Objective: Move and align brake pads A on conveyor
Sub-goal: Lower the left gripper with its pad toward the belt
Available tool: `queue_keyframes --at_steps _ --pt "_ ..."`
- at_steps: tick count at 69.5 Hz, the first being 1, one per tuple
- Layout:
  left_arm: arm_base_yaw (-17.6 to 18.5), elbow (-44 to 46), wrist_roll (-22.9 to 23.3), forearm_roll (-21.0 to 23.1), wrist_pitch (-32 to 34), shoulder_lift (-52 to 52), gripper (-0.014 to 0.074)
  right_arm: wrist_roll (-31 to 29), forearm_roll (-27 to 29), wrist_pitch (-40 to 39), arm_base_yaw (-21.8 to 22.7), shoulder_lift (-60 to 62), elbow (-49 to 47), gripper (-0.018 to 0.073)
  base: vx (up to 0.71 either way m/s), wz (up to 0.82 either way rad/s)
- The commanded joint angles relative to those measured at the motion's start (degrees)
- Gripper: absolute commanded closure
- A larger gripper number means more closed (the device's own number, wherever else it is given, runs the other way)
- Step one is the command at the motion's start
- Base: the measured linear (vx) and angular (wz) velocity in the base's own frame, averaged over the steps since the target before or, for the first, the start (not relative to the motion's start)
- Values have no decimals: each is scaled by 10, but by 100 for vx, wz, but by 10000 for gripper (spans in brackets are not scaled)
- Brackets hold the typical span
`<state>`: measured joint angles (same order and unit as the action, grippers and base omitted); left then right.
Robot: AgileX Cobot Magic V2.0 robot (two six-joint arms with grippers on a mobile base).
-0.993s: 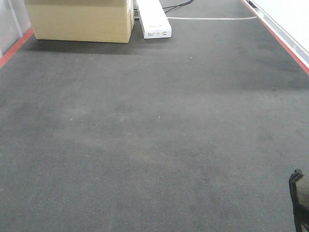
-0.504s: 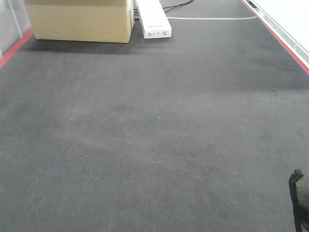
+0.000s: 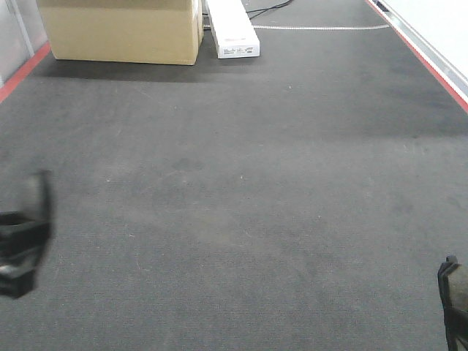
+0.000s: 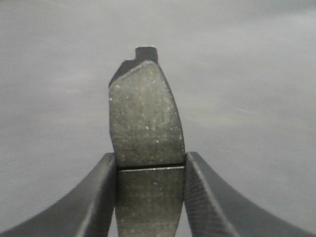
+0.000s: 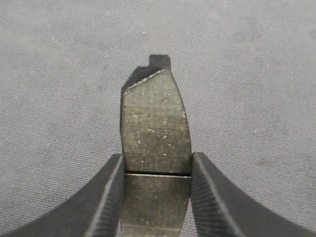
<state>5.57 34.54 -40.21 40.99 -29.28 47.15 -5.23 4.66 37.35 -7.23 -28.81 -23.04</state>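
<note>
Each of your arms already carries a pad, so the coming move turns on how each pad sits in its tool, not on reaching for one.

Your left tool [image 4: 150, 158] is closed narrow on the left brake pad [image 4: 145, 113]. The jaws pinch its two long edges right at the groove. The pad's long axis runs straight out ahead of the tool, with the notched metal tab at the far tip.

Your right tool [image 5: 157, 160] grips the right brake pad [image 5: 155, 118] in the same way, with the groove at the jaw line, the long axis pointing forward and the tab outermost.

Both friction faces are turned to the wrist cameras with the conveyor [image 3: 241, 190] behind them. Neither pad touches the belt.

From the front view, the left tool [image 3: 22, 234] shows as a blur at the left edge, partway up the belt. The right tool [image 3: 455, 300] sits in the near right corner, so the two are well apart across the belt. No pad lies on the belt in this view. The only other things are a cardboard box [image 3: 121, 29] and a white unit [image 3: 232, 29], both at the far end.

To line the pads up, I judge you will need to bring both forward-pointing axes parallel as you set them down, since each pad's heading follows its wrist.
</note>
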Motion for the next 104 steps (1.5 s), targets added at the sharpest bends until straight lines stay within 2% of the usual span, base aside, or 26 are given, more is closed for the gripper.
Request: queue_keyframes --at_steps 1,17,33,40,44,55,60,65,68,77,83,89,97,104 --pt "25 40 -34 60 5 37 429 -4 0 -46 0 -2 -16 480 0 0" --pt "111 63 -20 61 13 104 425 -4 0 -46 0 -2 -16 480 0 0" --pt "184 63 90 53 87 191 422 -4 0 -46 0 -2 -16 480 0 0" --pt "188 63 138 48 129 240 422 -4 0 -46 0 -2 -16 480 0 0" --pt "188 67 140 45 146 274 422 -4 0 -46 0 -2 -16 480 0 0" --pt "187 115 142 34 129 359 422 -4 0 -46 0 -2 -16 480 0 0" --pt "186 137 172 29 127 397 422 -4 0 -46 0 -2 -16 480 0 0" --pt "186 152 224 0 125 426 422 -4 0 -45 0 -2 -16 480 0 0" --pt "186 163 280 -41 109 444 422 -4 0 -46 0 -2 -16 480 0 0" --pt "186 182 385 -155 62 470 422 -4 0 -46 0 -2 -16 480 0 0" --pt "186 183 471 -230 60 474 422 -4 0 -46 0 -2 -16 480 0 0" --pt "186 183 536 -292 49 474 421 -4 0 -46 0 -2 -16 480 0 0" --pt "186 183 584 -336 19 474 418 -4 0 -46 0 -2 -16 480 0 0" --pt "186 183 591 -341 5 474 414 -4 0 -46 0 -2 -16 480 0 0"
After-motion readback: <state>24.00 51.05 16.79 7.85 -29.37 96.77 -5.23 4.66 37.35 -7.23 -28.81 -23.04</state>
